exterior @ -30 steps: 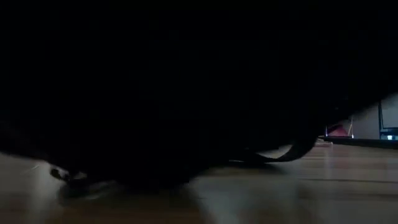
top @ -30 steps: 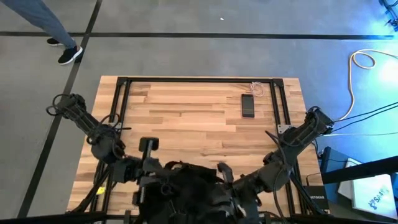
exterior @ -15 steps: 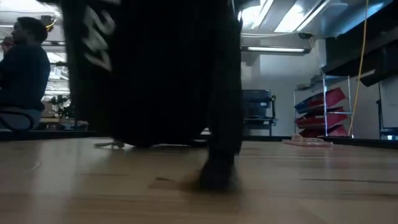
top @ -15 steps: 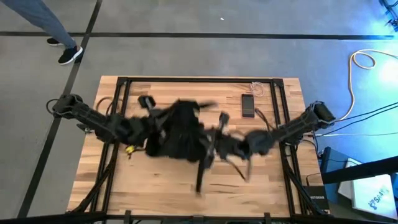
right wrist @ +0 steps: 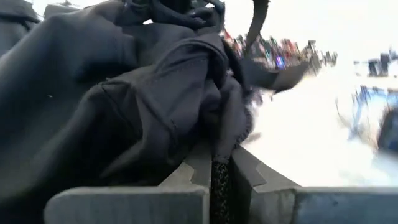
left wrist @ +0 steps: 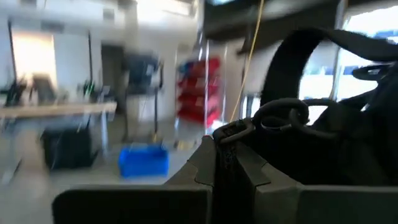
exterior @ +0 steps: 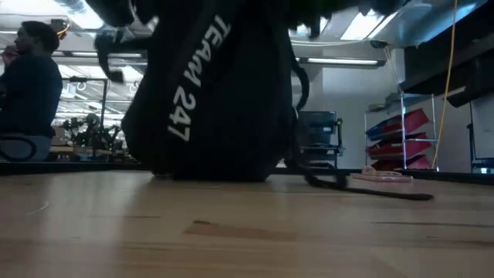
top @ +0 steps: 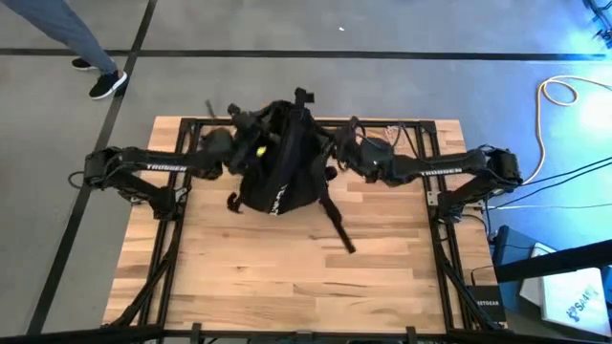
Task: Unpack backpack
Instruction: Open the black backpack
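backpack (top: 282, 162) upright, far table edge | L tool (top: 251, 143) pinching fabric | R tool (top: 337, 153) pinching fabric

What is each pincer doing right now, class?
Left pincer: shut on the backpack.
Right pincer: shut on the backpack's fabric.

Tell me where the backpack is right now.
In the high view the backpack sits at the table's far edge, centre-left, between the left end effector and right end effector, both shut on its fabric; one strap trails toward the table's middle.
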You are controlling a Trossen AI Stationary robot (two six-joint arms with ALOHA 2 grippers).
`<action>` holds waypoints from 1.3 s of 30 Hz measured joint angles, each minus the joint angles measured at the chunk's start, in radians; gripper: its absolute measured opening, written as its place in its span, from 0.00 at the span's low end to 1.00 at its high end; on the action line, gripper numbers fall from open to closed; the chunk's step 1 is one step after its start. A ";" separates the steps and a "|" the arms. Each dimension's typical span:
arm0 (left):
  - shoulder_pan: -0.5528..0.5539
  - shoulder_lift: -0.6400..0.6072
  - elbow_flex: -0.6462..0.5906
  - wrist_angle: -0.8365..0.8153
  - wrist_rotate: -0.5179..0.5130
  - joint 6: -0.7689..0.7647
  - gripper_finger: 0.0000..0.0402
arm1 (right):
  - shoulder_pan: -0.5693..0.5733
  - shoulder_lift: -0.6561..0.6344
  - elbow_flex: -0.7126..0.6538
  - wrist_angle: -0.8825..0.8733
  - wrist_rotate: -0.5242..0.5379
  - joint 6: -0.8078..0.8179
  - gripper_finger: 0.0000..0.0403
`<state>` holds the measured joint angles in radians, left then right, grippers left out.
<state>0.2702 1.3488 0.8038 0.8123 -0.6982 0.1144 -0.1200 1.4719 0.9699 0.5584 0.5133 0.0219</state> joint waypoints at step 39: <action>0.198 0.562 0.111 -0.212 0.585 -0.225 0.00 | -0.320 0.068 -0.079 -0.930 -0.230 0.442 0.00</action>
<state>0.4686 1.9110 0.9148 0.6000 -0.1137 -0.1108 -0.4397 1.5402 0.8909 -0.3718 0.2834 0.4636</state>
